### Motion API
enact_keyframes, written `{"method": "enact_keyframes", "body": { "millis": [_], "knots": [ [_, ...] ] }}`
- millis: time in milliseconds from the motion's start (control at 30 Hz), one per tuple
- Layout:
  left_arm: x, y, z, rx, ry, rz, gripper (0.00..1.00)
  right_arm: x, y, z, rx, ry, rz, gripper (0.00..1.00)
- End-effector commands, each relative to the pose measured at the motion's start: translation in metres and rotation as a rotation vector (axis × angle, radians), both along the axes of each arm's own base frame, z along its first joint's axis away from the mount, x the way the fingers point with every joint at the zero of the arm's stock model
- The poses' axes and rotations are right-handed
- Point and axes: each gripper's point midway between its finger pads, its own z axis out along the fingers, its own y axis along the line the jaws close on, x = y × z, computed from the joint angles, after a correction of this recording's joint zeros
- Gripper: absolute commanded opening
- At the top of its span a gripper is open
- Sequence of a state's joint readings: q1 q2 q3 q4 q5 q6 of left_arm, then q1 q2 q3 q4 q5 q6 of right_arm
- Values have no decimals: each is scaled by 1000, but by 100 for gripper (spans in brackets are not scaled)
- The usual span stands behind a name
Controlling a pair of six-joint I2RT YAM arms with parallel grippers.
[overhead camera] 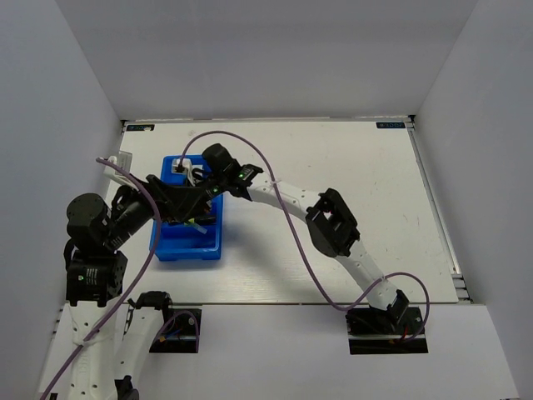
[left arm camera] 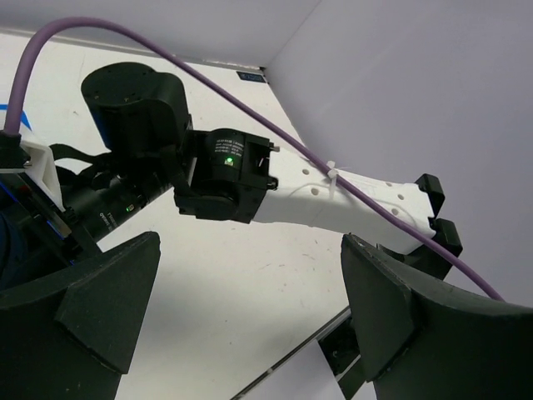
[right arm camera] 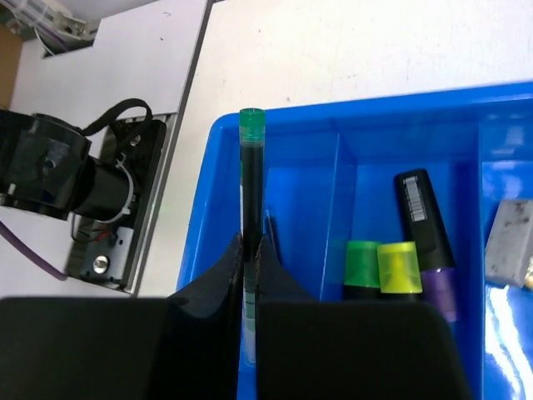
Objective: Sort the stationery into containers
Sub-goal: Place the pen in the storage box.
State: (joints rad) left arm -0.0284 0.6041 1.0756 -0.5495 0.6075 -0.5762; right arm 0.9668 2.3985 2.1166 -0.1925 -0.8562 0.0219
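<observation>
While the left pincer (left arm camera: pixel 250 243) hangs with its two fingers spread wide and nothing between them, the right pincer (right arm camera: pixel 250 250) does the work: its fingers are pressed together on a thin black pen (right arm camera: pixel 251 167) with a green cap. The grip is near the middle of the barrel, so the pen juts out on both sides of the fingers, cap end up. That probably leaves the lower end easy to aim into a narrow slot.

Just beyond the fingertips lies the blue tray (right arm camera: pixel 333 112), which sits on the white bench (right arm camera: pixel 375 42) towards its left side, with both arms reaching over it. The pen hangs above the tray's end compartment, close to the outer wall. A thin dark line in that compartment looks like a second pen, though it is too slim to be sure. If so, the held pen seems meant to join it, like with like.

The next compartment holds the thicker items side by side: a green-capped highlighter (right arm camera: pixel 362 267), a yellow-capped highlighter (right arm camera: pixel 398 267) and a purple-tipped marker (right arm camera: pixel 423 225). One compartment further over, a pale eraser (right arm camera: pixel 508 242) lies beside a yellowish item.

Most of the sorting looks done. The idle left pincer appears to be staying clear of the right arm.
</observation>
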Motion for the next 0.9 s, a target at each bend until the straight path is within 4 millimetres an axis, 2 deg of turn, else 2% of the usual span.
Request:
{"method": "enact_keyframes", "body": {
  "millis": [0, 100, 133, 233, 367, 433, 467, 500, 533, 567, 600, 633, 700, 733, 800, 833, 867],
  "knots": [
    [-2, -1, -6, 16, 9, -8, 100, -4, 3, 21, 85, -132, 56, 0],
    [1, 0, -10, 19, 21, -6, 100, -15, -7, 7, 48, -157, 108, 2],
    [1, 0, -11, 19, 25, -8, 100, -18, -9, 4, 41, -159, 124, 20],
    [1, 0, -14, 23, 32, -3, 100, -29, -16, -2, 11, -189, 158, 42],
    [1, 4, -13, 32, 33, 19, 100, -31, -21, 2, 0, -205, 159, 55],
    [1, 5, -14, 38, 42, 32, 100, -32, -21, 14, 15, -210, 154, 55],
    [1, 7, -14, 41, 42, 38, 100, -30, -22, 17, 16, -215, 145, 53],
    [1, 7, -14, 42, 44, 40, 100, -31, -22, 33, 39, -235, 140, 48],
    [-1, 6, -12, 41, 39, 37, 100, -24, -23, 37, 33, -249, 103, 42],
    [0, 7, -12, 43, 36, 38, 100, -25, -24, 41, 19, -232, 79, 32],
    [0, 8, -11, 44, 33, 47, 100, -23, -28, 59, 36, -245, 50, 6],
    [-2, 8, -10, 40, 23, 49, 100, -10, -29, 59, 0, -267, -22, 0],
    [-3, 9, -10, 50, 11, 50, 100, 1, -34, 76, -30, -268, -124, 0],
    [-4, 8, -7, 56, -23, 46, 100, 12, -46, 74, -104, -288, -205, 0],
    [-3, 10, -13, 66, -25, 59, 100, 37, -64, 80, -159, -330, -332, 0],
    [-3, 9, -12, 74, -42, 50, 100, 44, -84, 74, -239, -345, -393, 0],
    [-4, 6, -15, 75, -38, 27, 100, 65, -102, 68, -296, -377, -467, 0]
  ]
}}
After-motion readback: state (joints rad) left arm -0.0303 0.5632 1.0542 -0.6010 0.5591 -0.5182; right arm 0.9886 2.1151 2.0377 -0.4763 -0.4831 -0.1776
